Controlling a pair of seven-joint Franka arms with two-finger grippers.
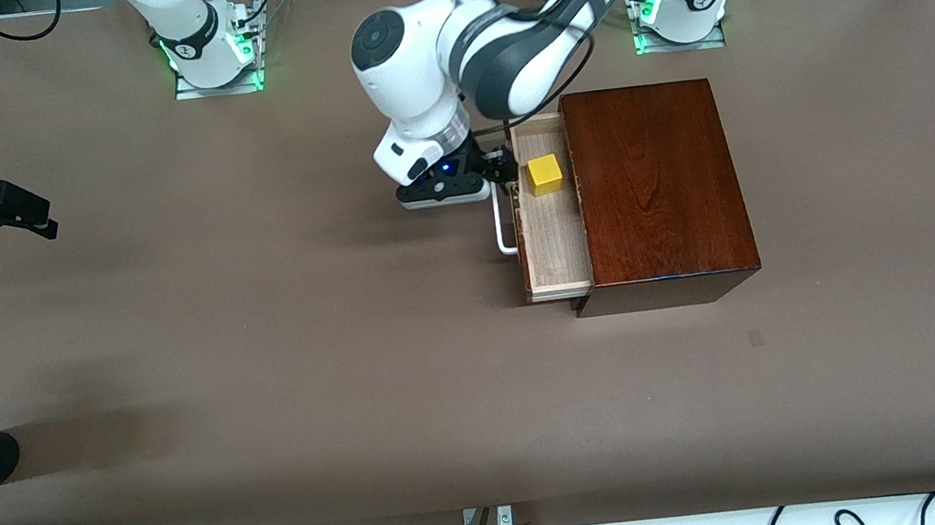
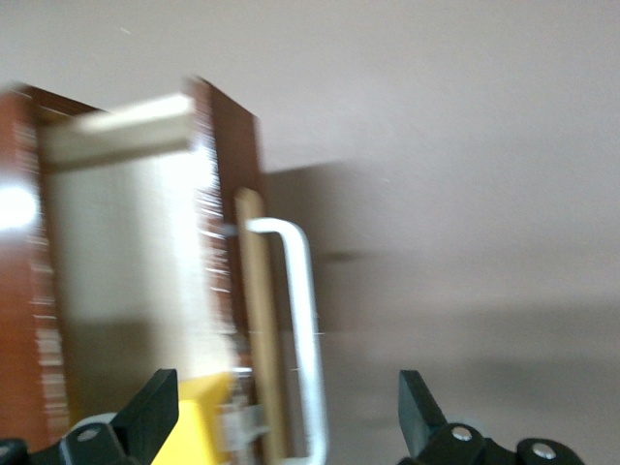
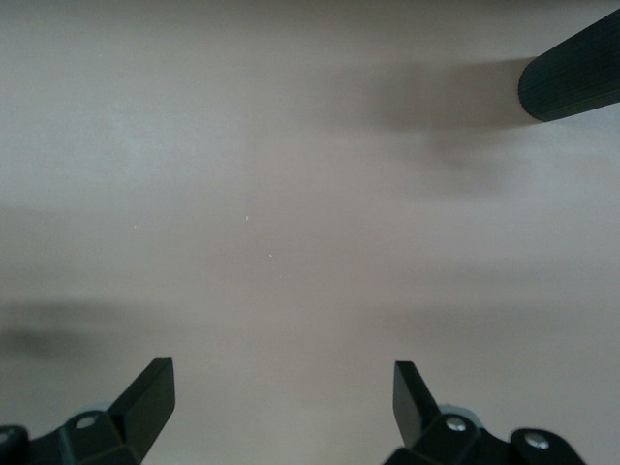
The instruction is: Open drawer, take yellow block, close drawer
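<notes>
Already the drawer [image 1: 554, 239] stands pulled out of the dark wooden box [image 1: 658, 188] toward the right arm's end of the tabletop [image 1: 268, 364], its pale tray bared so the yellow block [image 1: 545, 174] inside can be reached from above. The block sits in the tray's part farther from the front camera, close to the drawer front. The white loop handle [image 1: 504, 227] juts from that front, and the left pincer [image 1: 501, 166] hangs just over it with fingers [image 2: 155, 412] spread wide, gripping nothing, probably freed from the handle to go for the block. The right pincer [image 1: 17, 212] waits released over bare tabletop at the right arm's end, well apart.
</notes>
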